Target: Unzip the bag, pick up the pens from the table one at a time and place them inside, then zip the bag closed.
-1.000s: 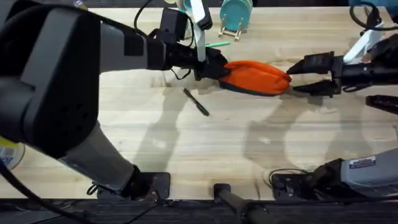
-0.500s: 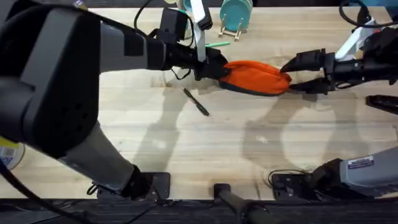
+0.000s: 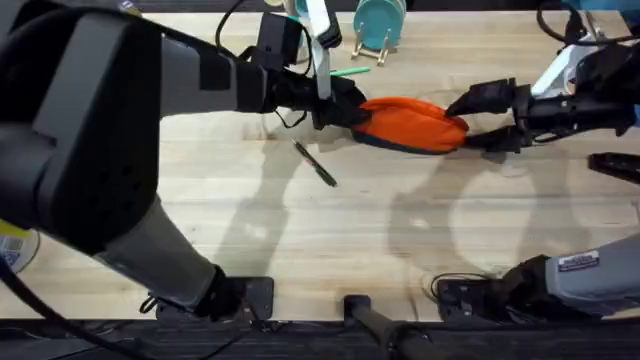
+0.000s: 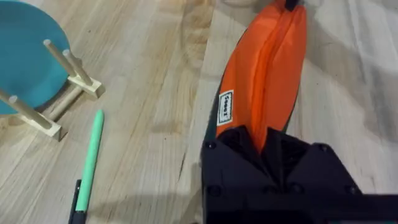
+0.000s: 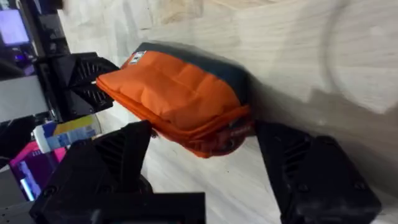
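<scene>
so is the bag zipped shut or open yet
Shut, as far as shows. The bag has its zipper seam closed along the top in the left wrist view, and no dark lining shows. Both pens, green and black, lie on the table.

Right wrist view. The right gripper [image 5: 205,162] has its two black fingers [image 5: 106,168] spread wide, one on each side of the near end of the orange bag [image 5: 177,96], which lies on the light wooden table [image 5: 311,43]. The bag's zipper seam runs along its lower side; a small label shows at its far end. There, the left gripper [image 5: 84,81] clamps the bag.
</scene>
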